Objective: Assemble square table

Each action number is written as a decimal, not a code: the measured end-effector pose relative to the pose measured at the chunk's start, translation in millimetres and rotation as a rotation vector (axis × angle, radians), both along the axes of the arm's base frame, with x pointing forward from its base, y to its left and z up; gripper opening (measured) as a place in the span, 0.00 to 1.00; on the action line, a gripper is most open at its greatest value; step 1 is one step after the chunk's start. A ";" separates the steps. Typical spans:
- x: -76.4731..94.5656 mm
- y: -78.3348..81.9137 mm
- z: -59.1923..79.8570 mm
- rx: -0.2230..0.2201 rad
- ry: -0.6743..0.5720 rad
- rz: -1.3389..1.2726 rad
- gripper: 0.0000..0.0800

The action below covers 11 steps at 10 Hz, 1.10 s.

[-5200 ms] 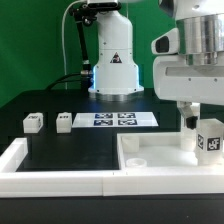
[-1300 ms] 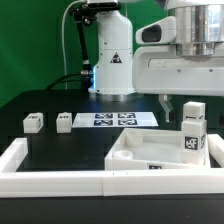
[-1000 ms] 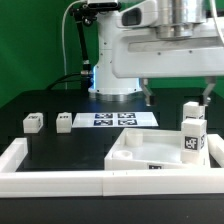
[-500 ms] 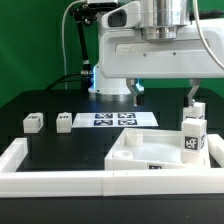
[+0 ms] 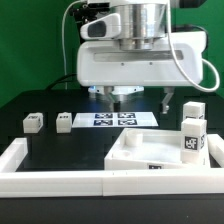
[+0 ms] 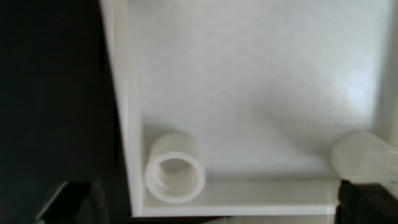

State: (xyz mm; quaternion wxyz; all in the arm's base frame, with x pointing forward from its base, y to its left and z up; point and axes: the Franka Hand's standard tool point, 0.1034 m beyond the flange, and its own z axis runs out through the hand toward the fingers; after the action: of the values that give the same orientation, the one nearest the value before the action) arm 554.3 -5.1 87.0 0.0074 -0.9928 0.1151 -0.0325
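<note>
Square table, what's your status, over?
Gripper open, empty, over the slab. Two upright legs on it, the exterior view's right; two loose legs at the exterior view's left. Nothing blocking.

The square slab (image 5: 150, 158) lies at the front of the table toward the exterior view's right, just behind the border wall (image 5: 60, 181) that runs along the front edge and turns back along the left side; the near leg (image 5: 191, 140) stands upright at the slab's right end; the far leg (image 5: 192, 110) stands just behind it; the marker board (image 5: 115, 119) lies further back, mid-table; the inner leg (image 5: 65, 121) sits just left of that board, the outer leg (image 5: 33, 122) further left, apart.
</note>
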 end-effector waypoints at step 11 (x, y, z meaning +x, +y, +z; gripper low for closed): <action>-18.5 -19.7 -35.7 -0.034 0.018 -0.019 0.81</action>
State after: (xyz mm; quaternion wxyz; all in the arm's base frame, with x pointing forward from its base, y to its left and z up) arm 535.8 -24.8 51.3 -0.0109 -0.9919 0.1240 -0.0257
